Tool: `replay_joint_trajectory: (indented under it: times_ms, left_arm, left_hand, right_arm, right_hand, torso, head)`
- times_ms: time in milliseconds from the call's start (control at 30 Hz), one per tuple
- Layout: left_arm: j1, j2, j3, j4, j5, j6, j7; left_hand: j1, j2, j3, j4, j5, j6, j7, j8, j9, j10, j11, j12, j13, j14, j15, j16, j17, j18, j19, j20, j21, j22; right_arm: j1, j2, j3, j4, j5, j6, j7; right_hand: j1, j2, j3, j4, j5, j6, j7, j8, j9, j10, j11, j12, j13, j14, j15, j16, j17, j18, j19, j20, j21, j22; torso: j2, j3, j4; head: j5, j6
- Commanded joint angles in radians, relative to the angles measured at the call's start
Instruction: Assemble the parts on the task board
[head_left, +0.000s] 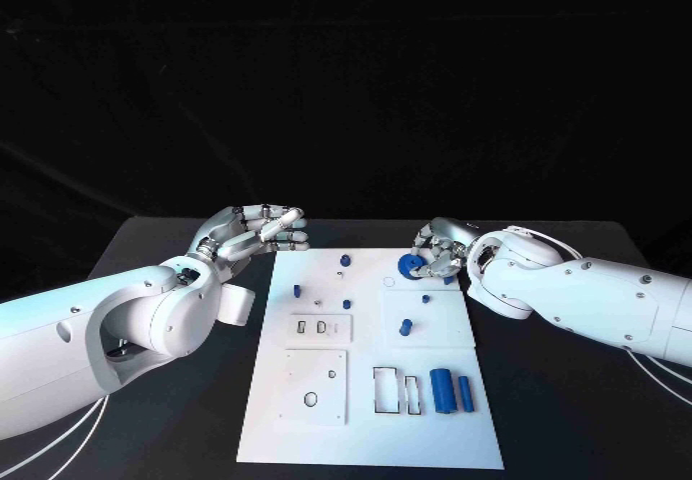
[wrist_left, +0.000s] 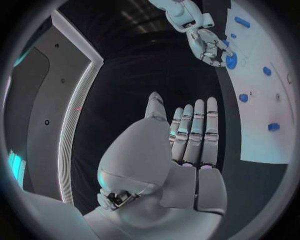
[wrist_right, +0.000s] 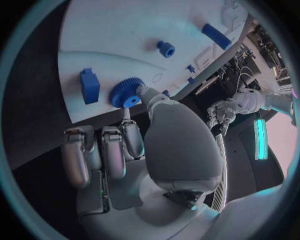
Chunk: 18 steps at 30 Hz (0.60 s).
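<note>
Nearest me, two blue plastic cylinders (head_left: 451, 390) lie on the white task board (head_left: 371, 430). My right robot hand (head_left: 440, 255) pinches the blue toothed gear (head_left: 414, 266) over the board's far edge; I should lower it straight. My left robot hand (head_left: 257, 232) hovers empty, fingers apart.

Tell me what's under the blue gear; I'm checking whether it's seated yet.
The right hand holds the gear at the white board. Only board shows around it; the spot beneath is covered by gear and fingers, so seating cannot be told.
</note>
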Motion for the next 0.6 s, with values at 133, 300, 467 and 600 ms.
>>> replay_joint_trajectory:
  times_ms: [133, 300, 467, 600]
  left_arm:
    - [0.002, 0.002, 0.001, 0.001, 0.000, 0.012, 0.003]
    - [0.002, 0.001, 0.001, 0.001, 0.000, 0.012, 0.003]
    - [0.002, 0.001, 0.001, 0.000, 0.000, 0.012, 0.002]
    - [0.002, 0.001, 0.001, -0.002, 0.000, 0.012, 0.001]
  left_hand:
    - [0.000, 0.009, -0.007, -0.002, -0.007, -0.009, 0.026, -0.005, 0.002, -0.008, -0.002, -0.004, 0.000, -0.005, 0.000, -0.007, 0.002, 0.006, -0.007, 0.000, 0.003, -0.001]
    - [0.001, 0.009, -0.007, -0.002, -0.007, -0.010, 0.026, -0.005, 0.003, -0.008, -0.002, -0.004, 0.000, -0.005, 0.000, -0.007, 0.003, 0.006, -0.008, 0.000, 0.002, -0.001]
    - [0.001, 0.009, -0.007, -0.002, -0.007, -0.010, 0.026, -0.005, 0.003, -0.008, -0.002, -0.004, 0.000, -0.005, 0.000, -0.007, 0.003, 0.006, -0.008, 0.000, 0.002, -0.001]
    - [0.002, 0.010, -0.008, -0.003, -0.007, -0.010, 0.026, -0.005, 0.003, -0.009, -0.001, -0.005, 0.000, -0.006, 0.001, -0.008, 0.004, 0.006, -0.008, 0.000, 0.002, -0.001]
  right_arm:
    - [-0.008, 0.008, -0.004, -0.006, -0.046, 0.006, -0.022]
    - [-0.013, 0.009, -0.006, -0.006, -0.072, -0.014, -0.029]
    - [-0.015, 0.005, -0.007, 0.007, -0.101, -0.055, -0.034]
    - [-0.015, -0.001, -0.006, 0.032, -0.127, -0.099, -0.033]
  right_hand:
    - [-0.006, -0.018, 0.099, -0.019, 0.009, 0.049, -0.008, -0.004, -0.013, 0.017, -0.008, 0.015, 0.043, 0.104, -0.004, 0.004, 0.263, -0.009, 0.095, -0.008, 0.008, 0.249]
    - [-0.018, -0.023, 0.140, -0.033, 0.011, 0.078, -0.015, -0.001, -0.013, 0.031, -0.014, 0.026, 0.058, 0.104, -0.009, 0.004, 0.263, -0.013, 0.104, -0.012, 0.017, 0.260]
    - [-0.034, -0.027, 0.168, -0.042, 0.027, 0.098, -0.021, -0.003, -0.012, 0.039, -0.019, 0.032, 0.066, 0.104, -0.013, 0.004, 0.263, -0.014, 0.108, -0.016, 0.020, 0.263]
    - [-0.048, -0.028, 0.179, -0.043, 0.035, 0.105, -0.022, -0.006, -0.011, 0.045, -0.020, 0.036, 0.072, 0.104, -0.015, 0.004, 0.263, -0.014, 0.108, -0.018, 0.020, 0.263]
  torso:
    - [0.001, 0.0002, -0.0003]
    - [0.000, -0.0001, -0.0009]
    - [0.000, 0.0004, -0.0008]
    - [-0.001, 0.0007, -0.0005]
  head:
    - [0.002, -0.004]
    - [0.004, -0.005]
    - [0.004, -0.004]
    - [0.004, -0.002]
